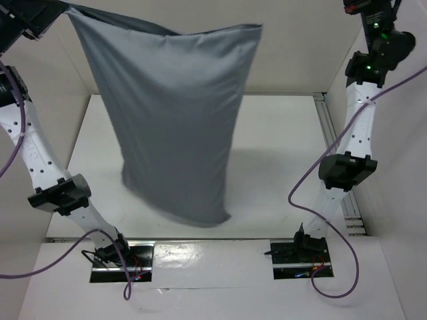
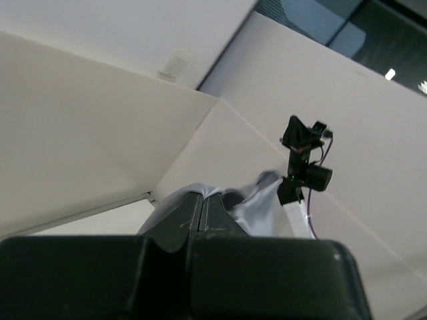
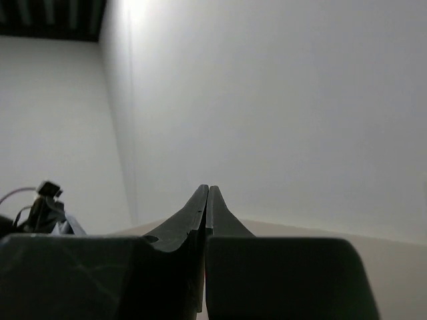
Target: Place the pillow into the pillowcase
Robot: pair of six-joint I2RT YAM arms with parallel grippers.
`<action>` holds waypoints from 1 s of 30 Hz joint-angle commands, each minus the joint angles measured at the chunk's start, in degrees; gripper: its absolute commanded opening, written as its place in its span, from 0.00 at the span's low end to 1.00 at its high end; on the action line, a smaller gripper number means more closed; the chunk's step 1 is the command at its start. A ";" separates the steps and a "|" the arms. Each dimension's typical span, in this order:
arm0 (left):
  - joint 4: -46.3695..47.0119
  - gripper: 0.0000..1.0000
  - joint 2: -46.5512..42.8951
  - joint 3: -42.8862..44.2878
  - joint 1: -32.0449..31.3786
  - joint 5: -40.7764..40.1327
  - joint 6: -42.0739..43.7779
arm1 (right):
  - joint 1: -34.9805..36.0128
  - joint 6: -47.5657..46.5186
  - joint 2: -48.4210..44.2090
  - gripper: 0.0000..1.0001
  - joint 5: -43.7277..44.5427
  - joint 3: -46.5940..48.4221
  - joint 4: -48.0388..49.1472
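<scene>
Well, we see our left gripper [image 2: 202, 197] clamped on the top left corner of the pillowcase [image 1: 177, 120], which hangs limp above the table [image 1: 280, 153]. Well right of it, our right gripper [image 3: 207, 193] is closed on nothing.

Lab-type robot test cell. White table [image 1: 280, 133] boxed in by plain white panels [image 1: 293, 53], aluminium rail [image 1: 329, 127] along the edge, purple cables [image 1: 311, 172] running off bolted arm bases [image 1: 297, 251].
</scene>
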 commanded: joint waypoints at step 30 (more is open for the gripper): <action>-4.82 0.00 4.88 -6.18 -30.39 -2.06 10.87 | 22.55 -37.50 -20.52 0.00 1.17 -34.69 -31.86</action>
